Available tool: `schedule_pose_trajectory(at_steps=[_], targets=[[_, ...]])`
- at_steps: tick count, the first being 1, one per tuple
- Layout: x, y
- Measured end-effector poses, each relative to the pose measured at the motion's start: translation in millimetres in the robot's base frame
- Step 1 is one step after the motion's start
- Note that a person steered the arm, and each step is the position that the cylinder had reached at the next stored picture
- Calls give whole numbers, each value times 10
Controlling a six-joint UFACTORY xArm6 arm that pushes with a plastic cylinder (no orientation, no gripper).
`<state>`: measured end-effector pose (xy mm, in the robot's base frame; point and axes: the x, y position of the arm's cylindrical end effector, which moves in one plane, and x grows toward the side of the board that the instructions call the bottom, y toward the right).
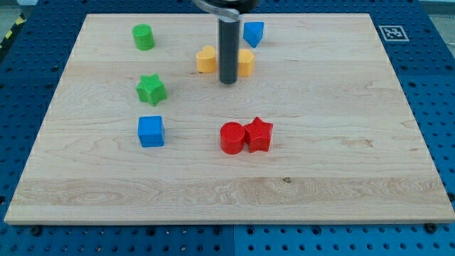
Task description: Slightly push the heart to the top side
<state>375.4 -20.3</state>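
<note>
A dark rod comes down from the top edge of the frame, and my tip [228, 82] rests on the wooden tabletop [341, 163] in its upper middle, in the gap between two yellow blocks. The arm carries no hand, only the rod, so nothing is gripped.

The yellow block [206, 60] at the tip's left is the one that reads as the heart, though its outline is small and soft; it sits just beside the rod, and whether they touch cannot be told. The second yellow block [246, 62], at the tip's right, is partly hidden behind the rod, and its shape cannot be made out.

Just above and to the right of that pair lies a blue block [253, 33], wedge-like in outline, near the tabletop's top edge. In the upper left stands a green cylinder [143, 36]. Below it, at centre left, is a green star [151, 89], and lower still a blue cube [151, 131].

Below the tip, well apart from it near the middle of the frame, a red cylinder [232, 138] and a red star [259, 134] sit side by side, touching.

The tabletop rests on a blue perforated base [434, 107]. A black-and-white marker [390, 33] sits by the tabletop's upper right corner.
</note>
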Motion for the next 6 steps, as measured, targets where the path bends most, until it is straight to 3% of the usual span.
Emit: schedule_pose_trajectory(at_steps=[1,6], targets=[[-209,-240],[-231,-803]])
